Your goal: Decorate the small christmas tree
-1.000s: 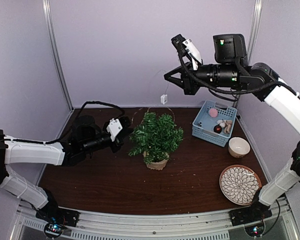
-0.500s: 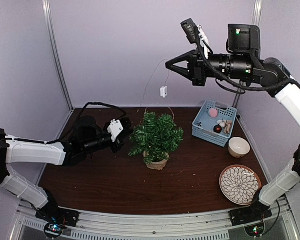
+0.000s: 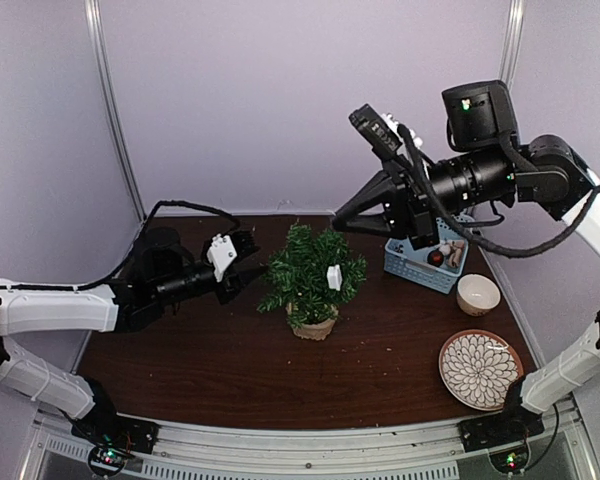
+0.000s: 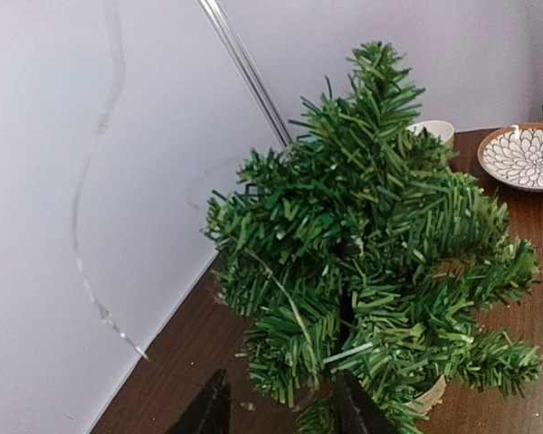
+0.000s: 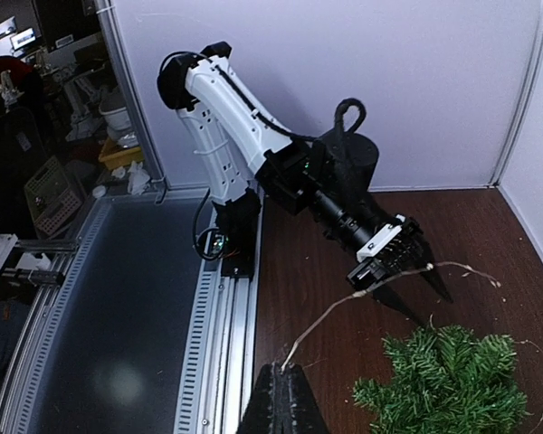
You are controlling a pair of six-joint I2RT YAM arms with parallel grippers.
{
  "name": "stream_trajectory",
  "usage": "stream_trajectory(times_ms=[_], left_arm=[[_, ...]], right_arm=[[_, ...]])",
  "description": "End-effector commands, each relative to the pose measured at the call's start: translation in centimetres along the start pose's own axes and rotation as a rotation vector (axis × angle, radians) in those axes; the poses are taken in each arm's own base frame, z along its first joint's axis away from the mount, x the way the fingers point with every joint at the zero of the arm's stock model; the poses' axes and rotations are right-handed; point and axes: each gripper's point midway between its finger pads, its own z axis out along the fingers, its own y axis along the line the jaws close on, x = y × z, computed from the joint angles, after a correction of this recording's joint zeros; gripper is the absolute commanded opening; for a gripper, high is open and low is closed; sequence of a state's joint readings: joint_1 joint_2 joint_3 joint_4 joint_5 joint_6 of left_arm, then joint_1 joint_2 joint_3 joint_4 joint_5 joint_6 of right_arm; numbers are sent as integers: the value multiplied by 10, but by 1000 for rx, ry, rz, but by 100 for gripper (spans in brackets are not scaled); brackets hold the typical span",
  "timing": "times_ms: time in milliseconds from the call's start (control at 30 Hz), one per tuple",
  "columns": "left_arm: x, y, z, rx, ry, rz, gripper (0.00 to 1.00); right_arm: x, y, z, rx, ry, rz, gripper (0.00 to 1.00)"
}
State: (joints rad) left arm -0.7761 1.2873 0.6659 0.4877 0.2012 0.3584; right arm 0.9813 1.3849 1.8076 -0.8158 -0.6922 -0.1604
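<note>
The jaws of the left gripper (image 3: 252, 265) are partly open. They were shut a moment ago, and the two fingers now sit apart at the left side of the small christmas tree (image 3: 312, 268) with nothing visible between them. The right gripper (image 3: 338, 220) has its jaws pressed together on a thin wire (image 5: 344, 312), which runs from its tips past the left gripper and on over the branches.

The right gripper has swung forward from near the far wall (image 3: 280, 100) to just above the tree's far right side. The small white box (image 3: 333, 277) on the wire hung against that wall a second ago and now hangs in front of the right-hand branches. The tree stands upright in its tan pot (image 3: 313, 326) at the middle of the table (image 3: 200, 360), unmoved.

The wire seems to be settling onto the tree. The left gripper's release suggests its end is laid, leaving the right gripper's end to place.
</note>
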Motion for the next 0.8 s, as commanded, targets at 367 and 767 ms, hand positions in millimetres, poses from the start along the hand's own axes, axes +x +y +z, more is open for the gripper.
stream_trajectory(times_ms=[367,767], left_arm=[[-3,-8,-60,6,80,-117,72],[-42,-40,-73,210,68,-25,61]], right_arm=[[59,29,2,-59,157,18,0],[97,31,-10,-3,209,111,0]])
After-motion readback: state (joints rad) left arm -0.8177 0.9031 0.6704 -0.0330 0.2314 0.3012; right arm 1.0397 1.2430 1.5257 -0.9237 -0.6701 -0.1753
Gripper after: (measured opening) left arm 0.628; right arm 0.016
